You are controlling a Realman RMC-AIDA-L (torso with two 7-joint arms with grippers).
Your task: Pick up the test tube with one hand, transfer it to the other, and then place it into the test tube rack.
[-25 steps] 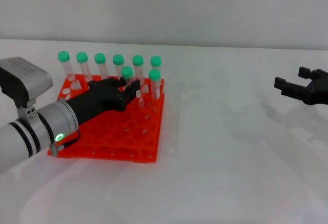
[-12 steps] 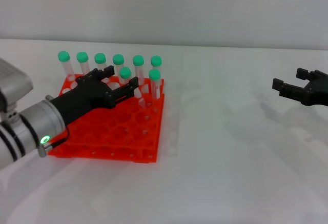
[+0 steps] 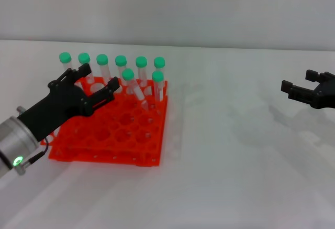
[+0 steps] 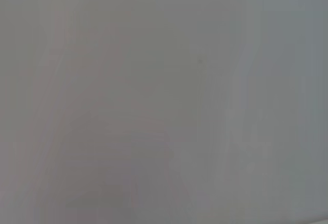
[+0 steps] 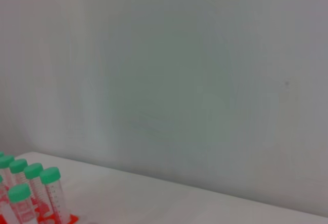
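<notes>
The orange-red test tube rack [image 3: 120,134] lies on the white table at the left. Several green-capped tubes stand in its far rows. One test tube [image 3: 131,82] in the second row leans slightly, beside another tube [image 3: 157,82]. My left gripper [image 3: 98,78], on the wrist with the green light, is open and empty. It hovers over the rack's left part, just left of the leaning tube and apart from it. My right gripper [image 3: 298,81] is open and empty, far off at the right edge. The right wrist view shows some tubes [image 5: 51,193] and a rack corner [image 5: 66,219].
The white table [image 3: 235,161] stretches bare between the rack and the right gripper. A plain grey wall [image 3: 209,9] stands behind it. The left wrist view shows only blank wall.
My left gripper has drawn back to the left and toward me, away from the leaning second-row tube, with its fingers spread. The tube stays in the rack. The right gripper has hardly moved.
</notes>
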